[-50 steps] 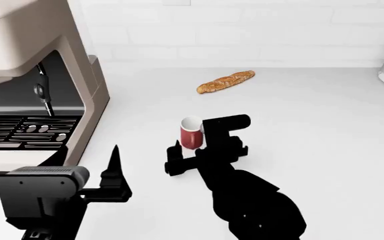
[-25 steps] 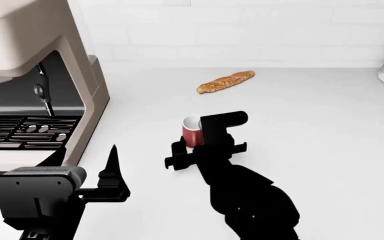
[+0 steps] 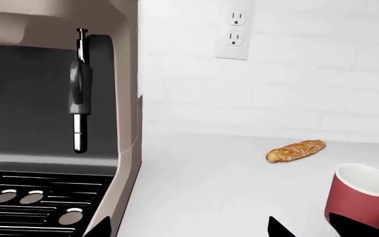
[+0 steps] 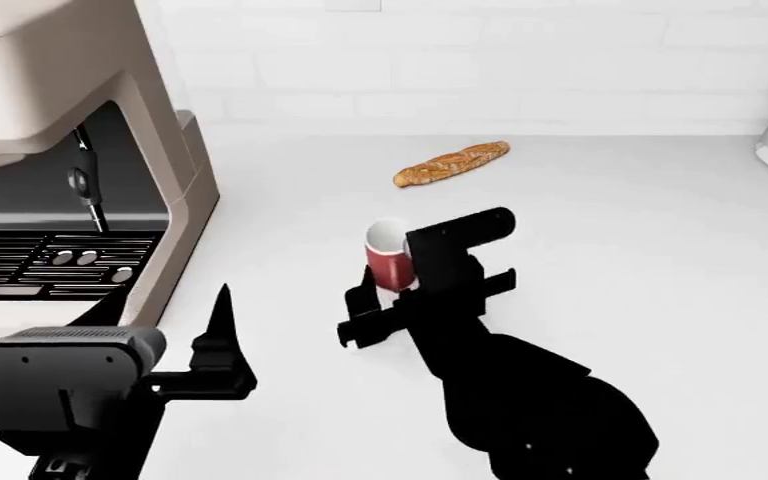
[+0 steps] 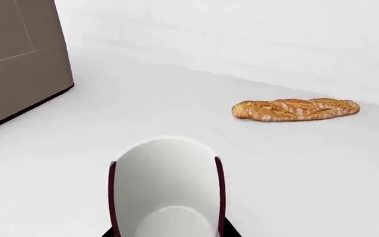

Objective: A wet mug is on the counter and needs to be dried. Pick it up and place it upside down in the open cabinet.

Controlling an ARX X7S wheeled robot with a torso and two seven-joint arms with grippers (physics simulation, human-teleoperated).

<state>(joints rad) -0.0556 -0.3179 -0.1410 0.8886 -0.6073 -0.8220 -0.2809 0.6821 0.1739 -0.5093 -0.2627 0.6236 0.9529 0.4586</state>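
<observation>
From the left wrist camera we see the mug [image 3: 362, 196] at the lower right of the frame, held tilted just above the counter [image 3: 209, 177], with the baguette [image 3: 296, 150] beyond it and the coffee machine [image 3: 57, 98] filling the left. The left gripper's own jaws barely show here, so we cannot tell their gap.

In the head view the mug [image 4: 390, 256] sits at centre frame, touching the right gripper [image 4: 418, 285], whose fingers appear to clasp it. That arm is plainly the nearer; the left gripper [image 4: 217, 345] hangs at lower left, well apart. Against the earlier frames, the mug looks slightly raised and tilted.

The right wrist camera looks straight into the mug's white inside [image 5: 165, 187], low in the frame.
</observation>
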